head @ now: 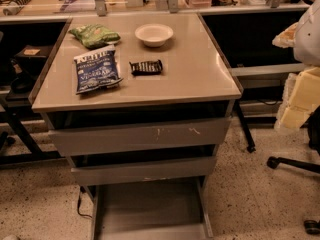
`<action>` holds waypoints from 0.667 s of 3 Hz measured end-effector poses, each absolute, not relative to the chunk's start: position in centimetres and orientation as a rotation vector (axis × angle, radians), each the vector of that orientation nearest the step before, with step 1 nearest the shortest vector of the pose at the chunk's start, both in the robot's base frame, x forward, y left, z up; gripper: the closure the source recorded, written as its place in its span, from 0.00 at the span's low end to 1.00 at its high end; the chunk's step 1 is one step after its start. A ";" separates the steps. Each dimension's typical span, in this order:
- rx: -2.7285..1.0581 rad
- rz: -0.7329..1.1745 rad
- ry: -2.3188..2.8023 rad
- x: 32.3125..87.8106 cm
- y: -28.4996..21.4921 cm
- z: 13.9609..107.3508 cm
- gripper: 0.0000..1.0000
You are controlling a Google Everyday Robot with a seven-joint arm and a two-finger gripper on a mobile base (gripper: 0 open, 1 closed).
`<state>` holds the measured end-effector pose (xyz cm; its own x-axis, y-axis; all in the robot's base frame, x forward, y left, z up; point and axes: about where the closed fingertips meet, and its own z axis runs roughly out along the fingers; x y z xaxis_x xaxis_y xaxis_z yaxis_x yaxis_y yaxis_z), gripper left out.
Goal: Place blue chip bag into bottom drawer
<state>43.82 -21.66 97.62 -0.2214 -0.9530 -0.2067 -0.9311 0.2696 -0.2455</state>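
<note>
The blue chip bag [97, 70] lies flat on the left part of the cabinet top [200, 74], white band toward the back. The bottom drawer [150, 209] is pulled out at floor level, and its flat grey floor shows nothing in it. My arm and gripper [300, 96] show as white and pale yellow shapes at the right edge, off to the right of the cabinet and far from the bag. The gripper holds nothing that I can see.
A green chip bag [95, 35], a white bowl [154, 34] and a small black ribbed bar [146, 67] also lie on the top. The two upper drawers [140, 136] stick out slightly. An office chair base [295, 164] stands on the floor at right. A cluttered bench runs behind.
</note>
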 end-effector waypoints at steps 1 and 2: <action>-1.725 -0.099 2.231 43.8 -21.6 97.6 0.00; -1.800 -0.068 2.162 45.7 -17.9 97.7 0.00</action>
<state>45.67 -17.94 97.72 -0.1503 -0.9645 -0.2171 -0.9489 0.2023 -0.2421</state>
